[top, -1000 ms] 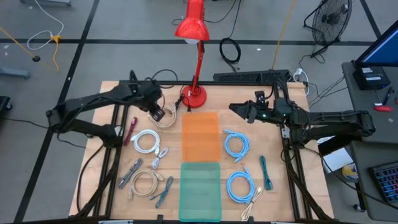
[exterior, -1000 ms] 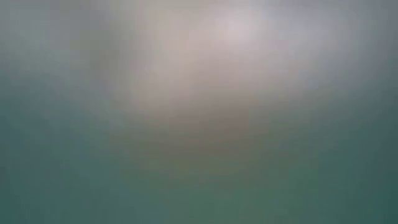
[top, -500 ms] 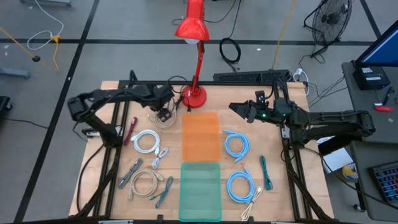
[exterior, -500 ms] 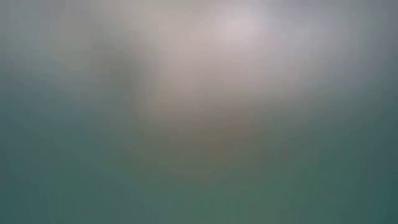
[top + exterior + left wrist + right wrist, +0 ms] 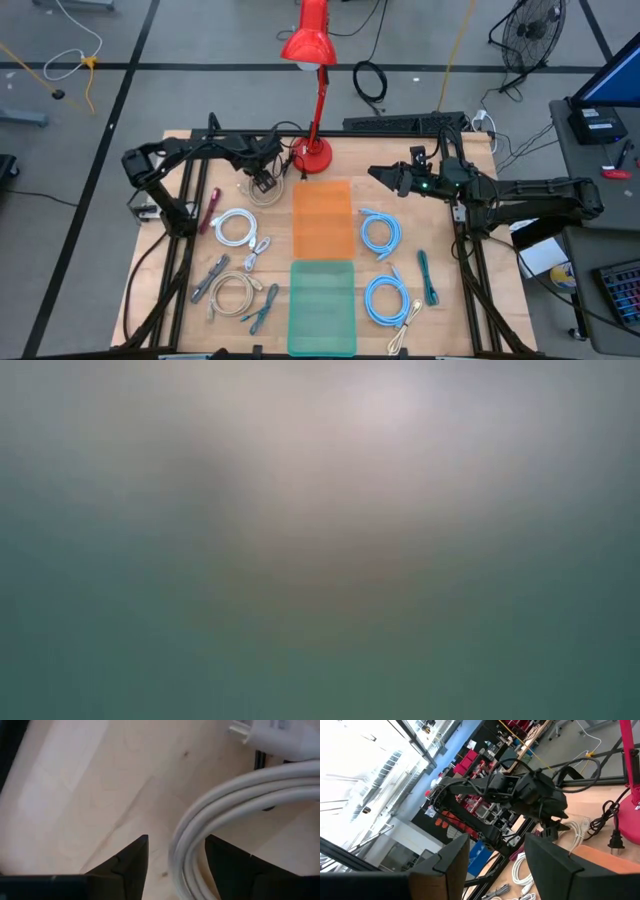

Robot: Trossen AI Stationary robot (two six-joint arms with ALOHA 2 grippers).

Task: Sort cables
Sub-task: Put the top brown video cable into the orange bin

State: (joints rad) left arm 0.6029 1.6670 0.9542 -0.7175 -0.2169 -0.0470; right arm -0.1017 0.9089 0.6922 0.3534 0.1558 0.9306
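Small cables lie spread over the wooden table: light-blue coils (image 5: pixel 380 233) (image 5: pixel 386 300), a white coil (image 5: pixel 235 227), a beige coil (image 5: pixel 233 293), and grey (image 5: pixel 210 278) and green (image 5: pixel 428 277) bundles. My left gripper (image 5: pixel 262 183) points down at a whitish coil (image 5: pixel 266 192) beside the red lamp's base (image 5: pixel 315 155). In the left wrist view it is open (image 5: pixel 176 865), with the coil's strands (image 5: pixel 235 790) running between the fingers, close to one of them. My right gripper (image 5: pixel 385 175) hovers open (image 5: pixel 496 865) past the orange mat's far right corner.
An orange mat (image 5: pixel 322 218) and a green mat (image 5: pixel 322 305) lie down the table's middle. The lamp's black cord and plug (image 5: pixel 283 165) lie right next to the whitish coil. A dark red stick (image 5: pixel 212 210) lies at the left. The low view shows only blur.
My left arm has drawn its elbow in toward the table and stands steeper. Its gripper has shifted slightly right, toward the lamp base, and come over the whitish coil. The cables have stayed in place.
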